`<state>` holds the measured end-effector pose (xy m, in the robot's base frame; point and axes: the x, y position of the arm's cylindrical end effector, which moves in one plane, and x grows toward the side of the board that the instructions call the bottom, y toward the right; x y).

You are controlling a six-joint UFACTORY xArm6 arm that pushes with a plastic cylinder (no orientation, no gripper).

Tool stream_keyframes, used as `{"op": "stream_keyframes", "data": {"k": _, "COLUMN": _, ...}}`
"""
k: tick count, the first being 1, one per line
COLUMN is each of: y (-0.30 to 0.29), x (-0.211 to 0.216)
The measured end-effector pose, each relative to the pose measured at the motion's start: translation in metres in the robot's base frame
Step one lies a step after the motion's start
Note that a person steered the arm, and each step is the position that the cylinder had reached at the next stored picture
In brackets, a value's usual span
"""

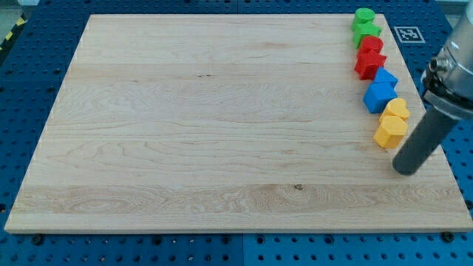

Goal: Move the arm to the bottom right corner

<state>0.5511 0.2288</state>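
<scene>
Near the board's (222, 125) right edge, lower half, my tip (405, 170) sits on the wood, just below-right of the lower yellow block (389, 131), apart from it. No gripper: bare rod, holding nothing. Blocks run in a column down the right side: two green (365, 26), two red (369, 58), two blue (380, 90), two yellow; shapes hard to make out. Bottom right corner (462, 222) is below the tip.

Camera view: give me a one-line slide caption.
My tip rests near the wooden board's lower right, just below the yellow blocks ending a colour-sorted column.
</scene>
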Motion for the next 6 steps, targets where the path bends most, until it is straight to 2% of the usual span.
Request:
{"op": "stream_keyframes", "data": {"k": 2, "y": 0.031, "x": 0.013}}
{"op": "stream_keyframes", "data": {"k": 6, "y": 0.034, "x": 0.008}}
